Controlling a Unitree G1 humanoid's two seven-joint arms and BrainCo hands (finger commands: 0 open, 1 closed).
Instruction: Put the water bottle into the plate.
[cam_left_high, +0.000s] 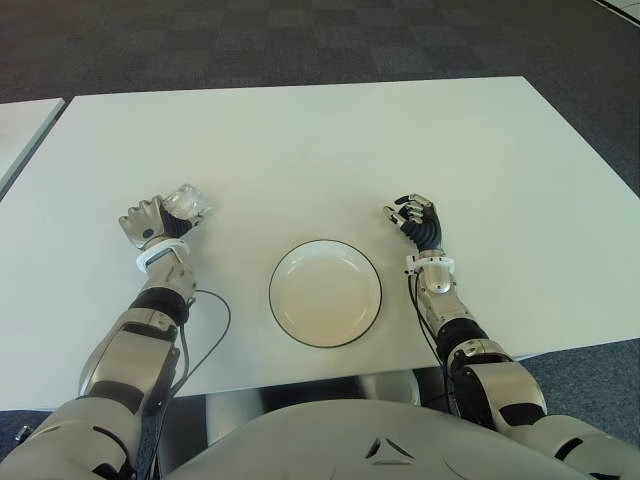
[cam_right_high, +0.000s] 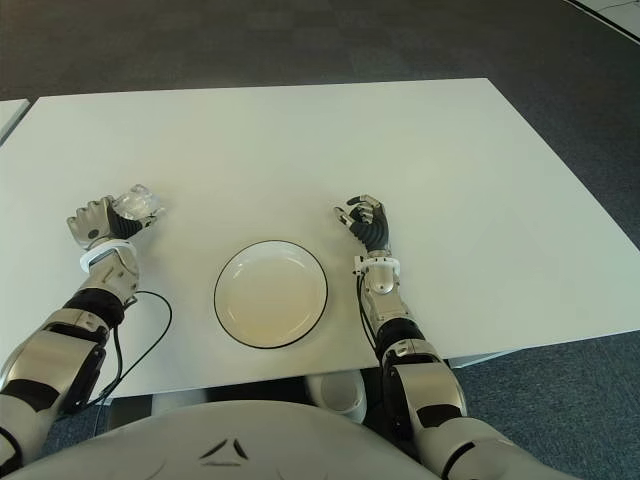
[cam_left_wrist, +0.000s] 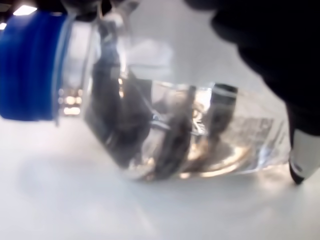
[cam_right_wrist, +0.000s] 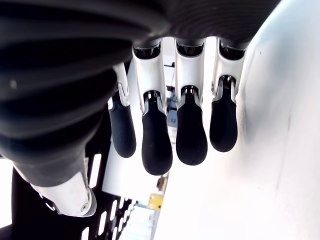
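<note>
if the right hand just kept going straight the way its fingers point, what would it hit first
Probably nothing: the right hand, empty with fingers relaxed, points away from the robot over bare table. The plate sits to its left and the water bottle is in the left hand.

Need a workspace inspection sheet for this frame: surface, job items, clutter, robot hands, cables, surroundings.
Surface: white table, bare apart from the job's things.
Job's things: clear water bottle with blue cap, gripped at the table's left; white plate with dark rim, empty, near the front edge between the arms.
Clutter: nothing seen.
Robot hands: left robot hand closed on the bottle, left of the plate; right robot hand right of the plate, fingers loosely curled, holding nothing.
Cables: black cable loops beside the left forearm; another runs along the right forearm.
Surroundings: dark checked carpet; a second table's edge at far left.
</note>
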